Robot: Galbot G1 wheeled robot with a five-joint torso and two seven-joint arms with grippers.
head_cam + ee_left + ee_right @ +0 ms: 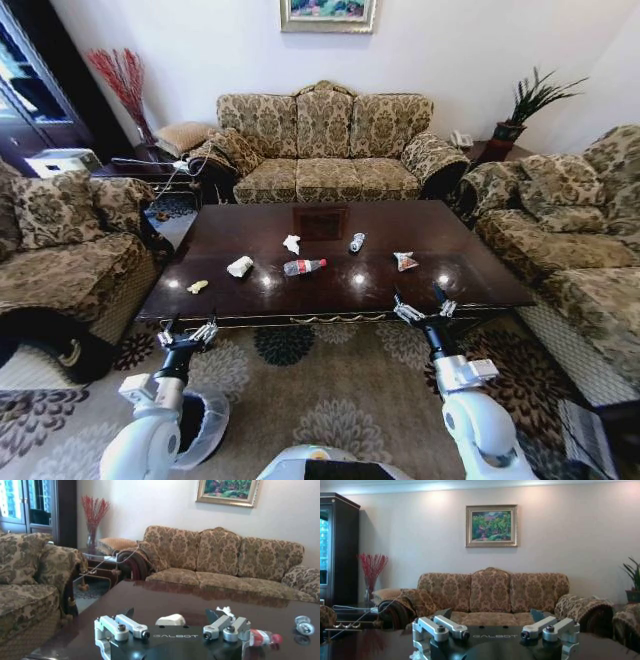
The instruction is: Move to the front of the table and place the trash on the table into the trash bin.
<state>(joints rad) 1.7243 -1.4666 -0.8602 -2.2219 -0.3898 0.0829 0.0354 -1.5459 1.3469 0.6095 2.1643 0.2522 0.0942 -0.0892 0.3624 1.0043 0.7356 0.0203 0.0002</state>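
The table (420,262) is showing glossy dark brown wood. The bottle (304,267) on it is wearing a red label, and two crumpled papers (240,266) are gleaming white beside a yellowish scrap (197,287). The sofa (330,145) is displaying a tan-and-olive damask, while the carpet (300,385) is carrying grey and dark floral medallions.

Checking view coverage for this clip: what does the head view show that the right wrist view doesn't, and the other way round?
Head view only: the trash on the table, namely the bottle, crumpled papers, wrapper and yellowish scrap; the bagged trash bin beside the left arm; the left claw, open at the near edge.

Right wrist view only: the whole framed painting above the sofa.

Both: the right claw, open and empty, the facing sofa and the red branches.
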